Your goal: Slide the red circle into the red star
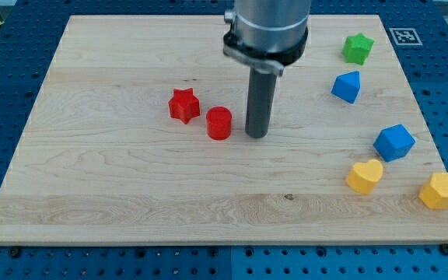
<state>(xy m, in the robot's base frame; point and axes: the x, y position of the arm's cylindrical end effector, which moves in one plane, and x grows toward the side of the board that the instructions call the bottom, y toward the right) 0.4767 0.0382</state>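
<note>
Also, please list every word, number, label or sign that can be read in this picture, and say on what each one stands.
No readable words or numbers anywhere.
Black-and-white square marker at the board's top right corner: a coded pattern, no letters.
The blocks and my tip carry no label.

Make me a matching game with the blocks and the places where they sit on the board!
Things:
1. red star
2. green star
3. yellow heart
4. red circle

Places:
A. near the view's top right corner
B. just to the view's left of my tip
C. low on the view's right, beside the yellow hexagon
D. to the view's upper left of the red circle, a small gap between them

Pairs: 1-D, 2-A, 3-C, 4-B
</note>
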